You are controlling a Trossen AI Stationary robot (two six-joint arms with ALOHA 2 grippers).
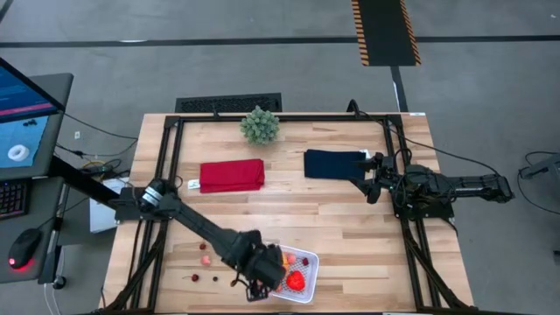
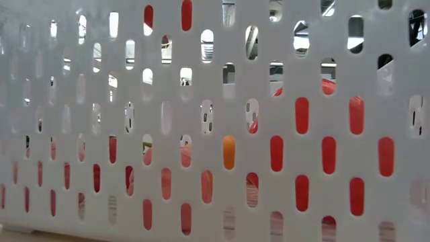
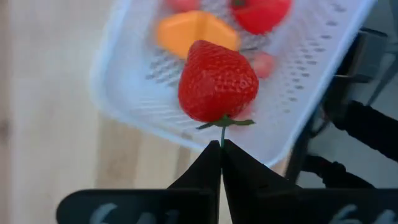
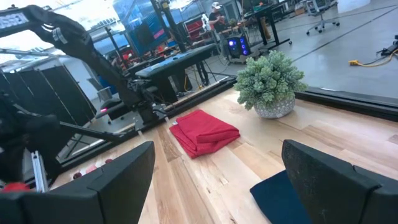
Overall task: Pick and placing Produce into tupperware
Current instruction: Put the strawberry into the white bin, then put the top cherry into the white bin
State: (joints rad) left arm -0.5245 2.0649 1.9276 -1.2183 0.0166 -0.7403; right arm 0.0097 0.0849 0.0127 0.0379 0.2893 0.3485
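My left gripper [image 3: 221, 145] is shut on a red strawberry [image 3: 217, 81] and hovers over the left rim of the white tupperware [image 1: 304, 259] near the table's near edge. In the left wrist view the tupperware [image 3: 124, 93] holds an orange piece [image 3: 196, 32], a red piece [image 3: 261, 12] and a small pink piece [image 3: 265, 63]. A pinkish piece [image 1: 205, 259] and dark cherries [image 1: 194, 277] lie loose on the table left of the tupperware. My right gripper [image 4: 217, 168] waits open at the table's right side beside the navy cloth [image 1: 332, 164]. My left gripper pinches the strawberry's thin green stem [image 3: 222, 132] between its two shut fingertips. The fingers [image 3: 205, 168] point down from above. The strawberry is lifted clear and sticks out past the fingertips, above the tupperware's perforated bottom.
A red folded cloth [image 1: 231, 175] and a bushy green plant [image 1: 260, 125] sit toward the table's far side. In the low view the tupperware's slotted wall [image 2: 222, 40] fills the whole picture. Bare wood lies between the cloths and the tupperware.
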